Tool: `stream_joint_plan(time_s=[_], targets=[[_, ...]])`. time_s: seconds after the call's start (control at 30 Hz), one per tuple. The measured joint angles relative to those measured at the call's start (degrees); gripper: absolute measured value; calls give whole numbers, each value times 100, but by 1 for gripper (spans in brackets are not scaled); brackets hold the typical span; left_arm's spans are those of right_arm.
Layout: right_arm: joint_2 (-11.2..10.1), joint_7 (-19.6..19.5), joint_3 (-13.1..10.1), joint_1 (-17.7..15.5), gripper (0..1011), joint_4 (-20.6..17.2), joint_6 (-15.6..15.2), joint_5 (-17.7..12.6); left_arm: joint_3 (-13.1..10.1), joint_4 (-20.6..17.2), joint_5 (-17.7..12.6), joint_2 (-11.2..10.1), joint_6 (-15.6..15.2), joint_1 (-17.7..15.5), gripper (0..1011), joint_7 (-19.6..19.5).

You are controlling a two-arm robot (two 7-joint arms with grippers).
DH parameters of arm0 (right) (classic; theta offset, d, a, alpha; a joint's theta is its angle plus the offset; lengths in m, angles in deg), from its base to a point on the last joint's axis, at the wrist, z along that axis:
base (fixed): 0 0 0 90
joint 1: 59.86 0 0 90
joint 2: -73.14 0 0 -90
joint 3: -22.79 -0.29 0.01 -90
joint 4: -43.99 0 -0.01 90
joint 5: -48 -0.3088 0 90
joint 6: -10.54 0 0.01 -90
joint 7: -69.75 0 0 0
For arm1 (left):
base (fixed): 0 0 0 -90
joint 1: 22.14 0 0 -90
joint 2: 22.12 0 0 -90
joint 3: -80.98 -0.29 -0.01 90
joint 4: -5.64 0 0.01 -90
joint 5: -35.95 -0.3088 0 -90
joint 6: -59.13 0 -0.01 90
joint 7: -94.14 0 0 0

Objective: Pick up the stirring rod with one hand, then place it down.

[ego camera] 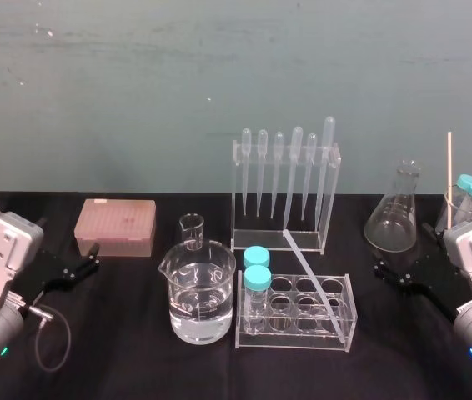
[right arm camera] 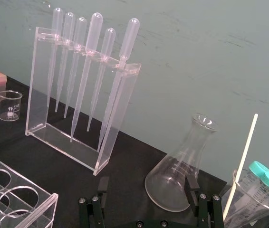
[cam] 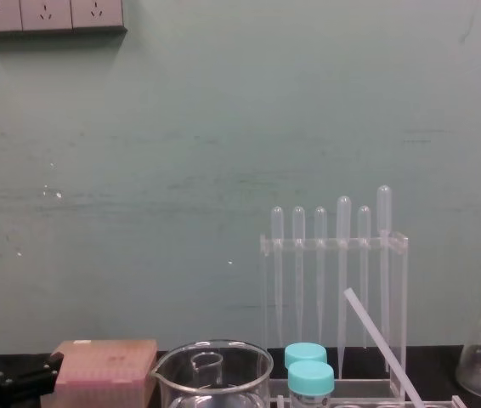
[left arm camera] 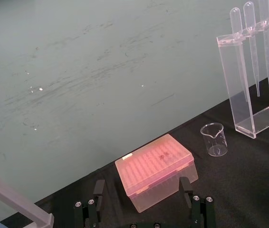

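The translucent whitish stirring rod [ego camera: 309,273] leaned across the clear tube rack [ego camera: 290,337], its lower end indistinct. The black left gripper [left arm camera: 141,183] and right gripper [right arm camera: 147,180] gaped wide and empty at the near sides.

Silver-white wrist housings [ego camera: 7,246]; black fingers [left arm camera: 99,190] — looping cable [ego camera: 52,346]

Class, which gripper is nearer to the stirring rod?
Right. The right gripper sits just right of the stirring rod, near the flask; the left gripper is far to its left, beside the pink box.
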Motion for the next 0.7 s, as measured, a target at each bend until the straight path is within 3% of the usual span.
stream_joint_plan(time_s=[0.7], targets=[[0, 0, 0, 0, 1003, 0, 0, 0, 0, 0, 0, 0, 0, 0, 1000, 0]])
